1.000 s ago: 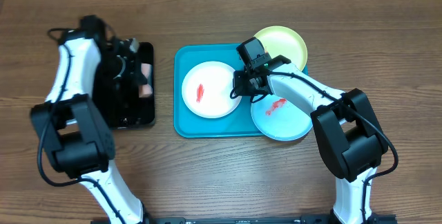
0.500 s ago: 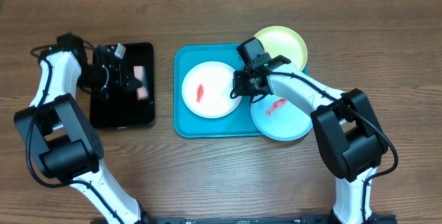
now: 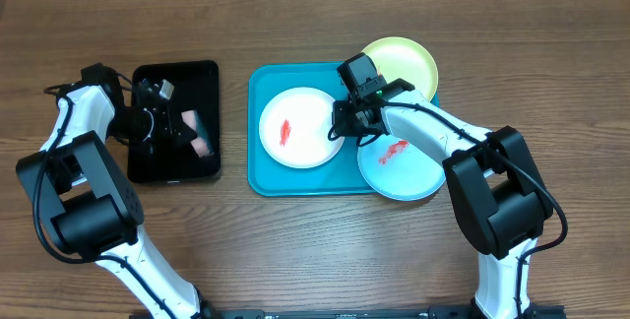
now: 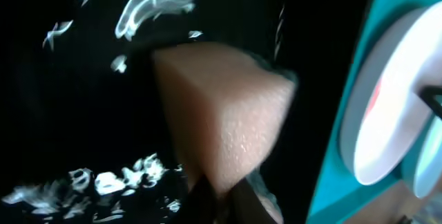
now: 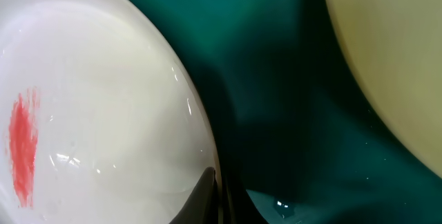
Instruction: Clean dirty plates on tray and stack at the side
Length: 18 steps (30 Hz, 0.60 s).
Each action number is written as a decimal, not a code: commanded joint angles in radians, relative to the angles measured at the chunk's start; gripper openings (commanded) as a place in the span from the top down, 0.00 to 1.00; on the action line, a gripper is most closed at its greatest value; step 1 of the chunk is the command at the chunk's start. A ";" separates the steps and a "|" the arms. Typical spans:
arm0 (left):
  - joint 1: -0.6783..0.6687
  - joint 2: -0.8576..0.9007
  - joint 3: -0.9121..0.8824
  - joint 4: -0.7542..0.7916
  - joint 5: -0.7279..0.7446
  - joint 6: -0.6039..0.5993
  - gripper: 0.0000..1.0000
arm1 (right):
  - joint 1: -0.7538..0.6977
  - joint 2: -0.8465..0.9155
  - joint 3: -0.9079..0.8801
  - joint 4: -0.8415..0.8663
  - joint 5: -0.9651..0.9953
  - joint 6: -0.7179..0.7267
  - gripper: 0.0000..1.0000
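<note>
The white plate (image 3: 300, 127) with a red smear lies at the left of the turquoise tray (image 3: 258, 176). The light blue plate (image 3: 404, 166), also smeared red, overhangs the tray's right front. Behind it sits the yellow-green plate (image 3: 404, 60). My right gripper (image 3: 342, 122) is shut on the white plate's right rim; in the right wrist view its tips (image 5: 217, 200) pinch the white plate's (image 5: 97, 113) edge. Over the black tray (image 3: 148, 166), my left gripper (image 3: 185, 128) is shut on a pink sponge (image 3: 200, 136), which shows in the middle of the left wrist view (image 4: 221, 113).
The black tray stands on the wooden table left of the turquoise tray, a narrow gap between them. The left wrist view shows the turquoise tray's rim (image 4: 345, 148) and the white plate (image 4: 394, 99) to the right of the sponge.
The left arm has swung outward to the left and turned its gripper toward the turquoise tray, carrying the sponge slightly nearer the front. The right arm has not moved.
</note>
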 commanded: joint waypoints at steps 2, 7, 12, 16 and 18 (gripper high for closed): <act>0.008 0.006 0.000 -0.007 -0.072 -0.054 0.48 | 0.004 0.003 -0.007 -0.008 0.019 -0.002 0.96; 0.007 0.006 0.036 -0.051 -0.097 -0.054 0.04 | 0.004 0.003 -0.007 -0.008 0.019 -0.002 0.96; 0.007 0.006 0.128 -0.140 -0.164 -0.074 0.14 | 0.004 0.003 -0.007 -0.008 0.019 -0.002 0.96; -0.005 -0.007 0.224 -0.196 -0.170 -0.071 0.30 | 0.004 0.003 -0.007 -0.005 0.019 0.002 0.96; -0.020 -0.012 0.265 -0.209 -0.171 -0.069 0.48 | 0.004 0.003 -0.007 -0.005 0.019 0.002 0.96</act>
